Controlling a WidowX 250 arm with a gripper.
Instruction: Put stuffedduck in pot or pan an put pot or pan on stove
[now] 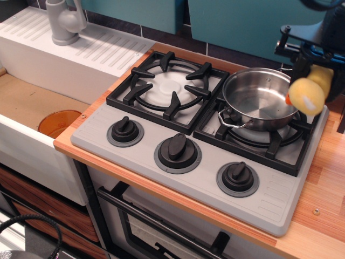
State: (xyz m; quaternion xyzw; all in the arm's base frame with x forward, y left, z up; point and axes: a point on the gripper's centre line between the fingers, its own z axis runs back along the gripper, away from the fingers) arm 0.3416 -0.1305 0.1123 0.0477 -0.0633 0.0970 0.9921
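Hanging at the right edge of the view, the small soft yellow plush duck (308, 93) with its orange-red beak sits clear of every surface, carried by the black gripper (318, 67), which is closed on the toy's upper part; the fingertips themselves are hidden behind the plush and cut off by the frame edge, so the exact bite cannot be made out. The duck is just beside the right rim of the small round shiny stainless-steel pot (260, 99), level with or slightly above that rim, and not yet inside it. The pot appears empty, its polished floor showing nothing but reflections, and one thin wire loop handle faces the front. The pot already stands on the right-hand black grate of the grey toy cooktop (161, 121), so the placement on the stove looks satisfied as things lie. The left grate over its white burner disc is unoccupied, and the three black round knobs (177, 147) along the front are untouched by anything. The wooden table (323, 205) carries the cooktop. Judged status: duck picked up and brought to the pot; remaining work is to move it over the opening and release it inside, after which the task would appear complete.
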